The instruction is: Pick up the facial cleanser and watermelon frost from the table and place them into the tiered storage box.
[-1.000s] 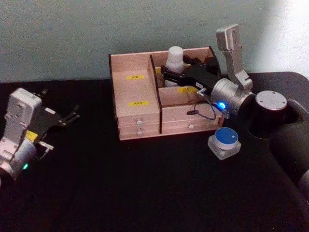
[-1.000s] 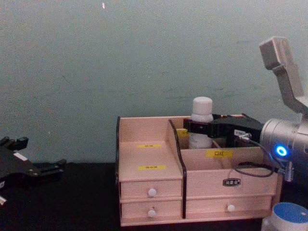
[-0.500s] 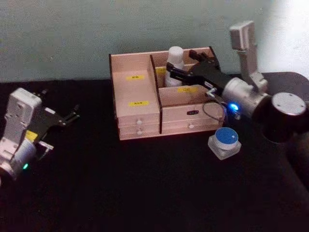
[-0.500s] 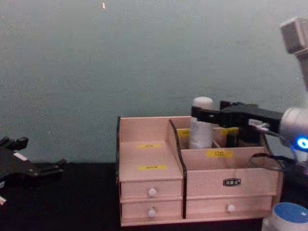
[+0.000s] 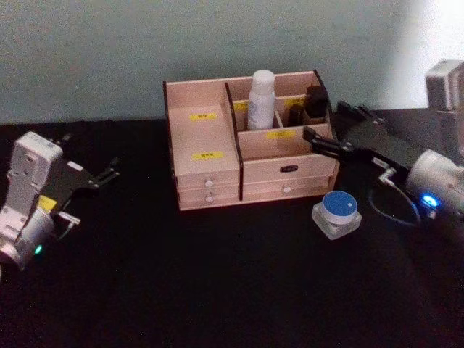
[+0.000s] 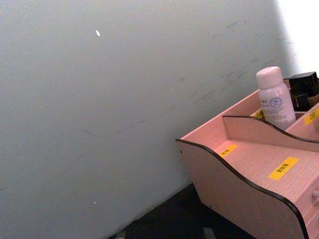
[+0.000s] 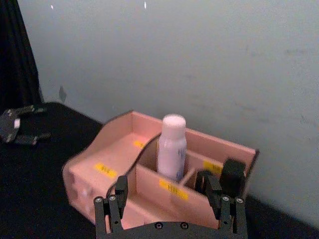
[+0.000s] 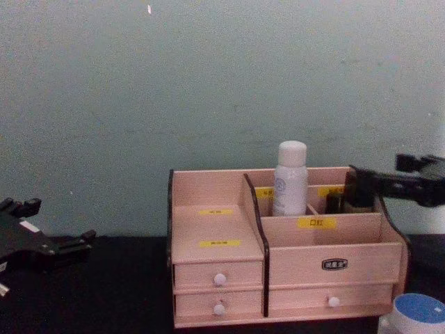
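white bottle (image 5: 261, 101) upright in organiser (image 5: 206, 181) back compartment; blue-lidded jar (image 5: 338, 212) on table (image 5: 217, 283) beside organiser; right claw (image 7: 163, 185) spread, empty; left claw (image 5: 110, 168) spread, parked.

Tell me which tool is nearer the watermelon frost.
Right. The right tool hangs open behind the watermelon frost, by the right end of the tiered storage box; the left tool sits across the table, beyond the box's left side.

Left gripper (image 5: 109, 169): parked low on the robot's left side, fingers wide apart.
Right gripper (image 7: 167, 204): held level, fingers spread wide, gripping nothing.
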You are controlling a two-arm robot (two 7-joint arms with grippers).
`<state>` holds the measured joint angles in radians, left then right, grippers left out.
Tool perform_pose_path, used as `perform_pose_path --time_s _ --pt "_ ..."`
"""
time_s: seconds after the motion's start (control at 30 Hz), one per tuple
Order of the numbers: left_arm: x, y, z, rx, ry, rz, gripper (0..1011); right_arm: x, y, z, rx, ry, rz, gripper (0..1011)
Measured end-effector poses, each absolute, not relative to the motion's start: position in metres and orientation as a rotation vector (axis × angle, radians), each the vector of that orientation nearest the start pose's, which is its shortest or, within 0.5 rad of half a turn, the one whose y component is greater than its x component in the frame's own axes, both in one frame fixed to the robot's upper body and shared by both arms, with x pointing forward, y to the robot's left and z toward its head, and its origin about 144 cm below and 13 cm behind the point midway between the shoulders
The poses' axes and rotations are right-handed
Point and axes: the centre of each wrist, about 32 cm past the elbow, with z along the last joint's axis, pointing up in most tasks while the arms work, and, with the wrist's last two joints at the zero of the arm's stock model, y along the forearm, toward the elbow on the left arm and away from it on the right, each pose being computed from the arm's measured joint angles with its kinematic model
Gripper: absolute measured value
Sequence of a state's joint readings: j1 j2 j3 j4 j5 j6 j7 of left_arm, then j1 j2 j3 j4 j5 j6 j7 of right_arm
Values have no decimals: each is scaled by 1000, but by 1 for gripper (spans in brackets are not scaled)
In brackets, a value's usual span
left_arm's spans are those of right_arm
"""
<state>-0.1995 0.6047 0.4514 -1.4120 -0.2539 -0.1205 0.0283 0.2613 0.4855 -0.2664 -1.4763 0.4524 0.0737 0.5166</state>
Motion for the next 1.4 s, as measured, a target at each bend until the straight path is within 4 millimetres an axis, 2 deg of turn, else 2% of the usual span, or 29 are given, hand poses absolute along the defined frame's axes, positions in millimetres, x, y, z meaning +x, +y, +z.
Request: perform_pose_path --time_s 0.2,0.5,0.83,1.4 --pt "489 310 1140 305 -285 1248 1001 496 -320 1205 -124 23 -878 1003" --pt "489 310 1140 304 -285 1248 1001 471 -328 1201 -214 143 -900 1003" --pt "489 310 1140 304 -285 1248 1001 468 -327 1191 -313 246 -915 1002" --pt "489 310 1140 305 -285 1248 1001 482 -323 1179 -394 249 -914 1002"
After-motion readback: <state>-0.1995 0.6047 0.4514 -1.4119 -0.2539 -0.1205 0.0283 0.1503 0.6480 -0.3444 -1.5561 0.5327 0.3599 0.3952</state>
